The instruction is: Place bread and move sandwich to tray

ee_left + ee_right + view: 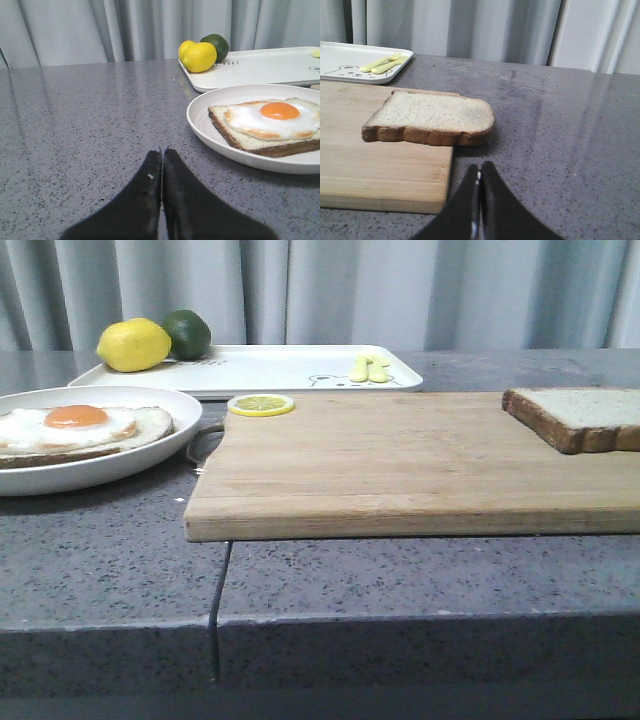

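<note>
The bread (578,416) lies on the right end of the wooden cutting board (400,460); the right wrist view shows it (432,117) overhanging the board's edge. On a round white plate (120,468) at the left lies one slice topped with a fried egg (80,427), also in the left wrist view (272,124). The white tray (270,367) stands behind. My left gripper (162,152) is shut and empty over the counter, short of the plate. My right gripper (480,166) is shut and empty, just short of the bread. Neither gripper shows in the front view.
A lemon (133,345) and an avocado (188,334) sit on the tray's left end, small yellow cutlery (368,368) on its right end. A lemon slice (261,405) lies at the board's back left corner. The grey counter (420,580) has a seam in front.
</note>
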`<state>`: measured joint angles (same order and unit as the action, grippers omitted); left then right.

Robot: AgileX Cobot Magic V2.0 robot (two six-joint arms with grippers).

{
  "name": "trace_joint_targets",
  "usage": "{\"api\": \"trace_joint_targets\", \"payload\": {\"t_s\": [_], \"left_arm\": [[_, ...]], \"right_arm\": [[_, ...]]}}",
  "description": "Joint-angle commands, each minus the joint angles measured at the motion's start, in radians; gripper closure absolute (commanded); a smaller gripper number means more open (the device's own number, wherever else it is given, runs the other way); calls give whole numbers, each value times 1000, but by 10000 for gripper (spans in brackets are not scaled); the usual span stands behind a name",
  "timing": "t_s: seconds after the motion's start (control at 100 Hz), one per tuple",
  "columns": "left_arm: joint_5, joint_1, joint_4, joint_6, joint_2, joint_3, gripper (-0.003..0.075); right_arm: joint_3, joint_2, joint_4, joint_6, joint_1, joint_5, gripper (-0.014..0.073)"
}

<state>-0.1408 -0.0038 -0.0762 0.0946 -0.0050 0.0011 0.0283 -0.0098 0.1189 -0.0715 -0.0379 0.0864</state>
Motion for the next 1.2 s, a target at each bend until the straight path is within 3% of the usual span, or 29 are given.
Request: {"api": "trace_joint_targets", "payload": {"t_s": [0.0, 0.74, 0.88, 1.05, 1.13, 1.19], "left_arm": [[85, -5, 8, 1, -33, 16, 739], [109, -5, 8, 1, -33, 16, 739], [189, -5, 19, 1, -33, 6, 739], [174, -5, 95, 1, -33, -71, 739], [112, -5, 150, 1, -20, -134, 739], [39, -5, 182, 1, 1, -196, 739]], "right_arm": [[0, -21, 6, 4, 4, -80, 710], [0, -21, 6, 4, 4, -80, 710], [-2, -21, 4, 4, 4, -176, 710], [-17, -21, -48, -31, 4, -458, 710], [-62, -21, -58, -31, 4, -464, 710], [-128, -16, -58, -31, 4, -387, 710]]}}
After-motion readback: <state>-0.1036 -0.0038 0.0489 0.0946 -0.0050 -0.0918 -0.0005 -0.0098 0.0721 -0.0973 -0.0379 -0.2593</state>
